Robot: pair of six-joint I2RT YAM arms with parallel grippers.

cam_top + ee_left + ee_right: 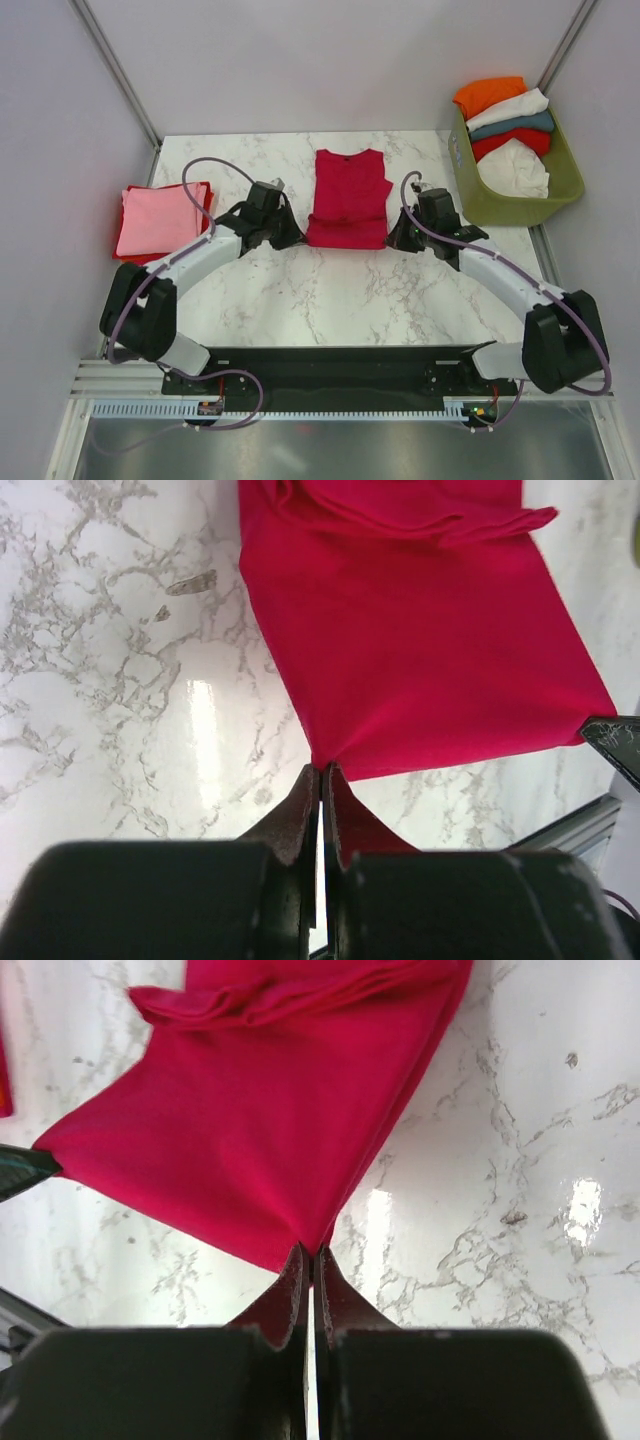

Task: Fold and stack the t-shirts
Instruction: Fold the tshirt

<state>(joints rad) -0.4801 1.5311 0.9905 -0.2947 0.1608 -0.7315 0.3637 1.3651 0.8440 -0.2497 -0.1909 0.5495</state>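
Note:
A crimson t-shirt lies in the middle of the marble table, its sleeves folded in. My left gripper is shut on its near left corner and my right gripper is shut on its near right corner. The near hem is lifted off the table between them. A folded pink t-shirt lies on a folded red one at the table's left. Orange, white, teal, red and another white shirt sit loosely bunched in the basket.
An olive-green plastic basket stands at the back right, on the table's corner. Bare marble stretches between the crimson shirt and the arm bases. Grey walls close in on the left, back and right.

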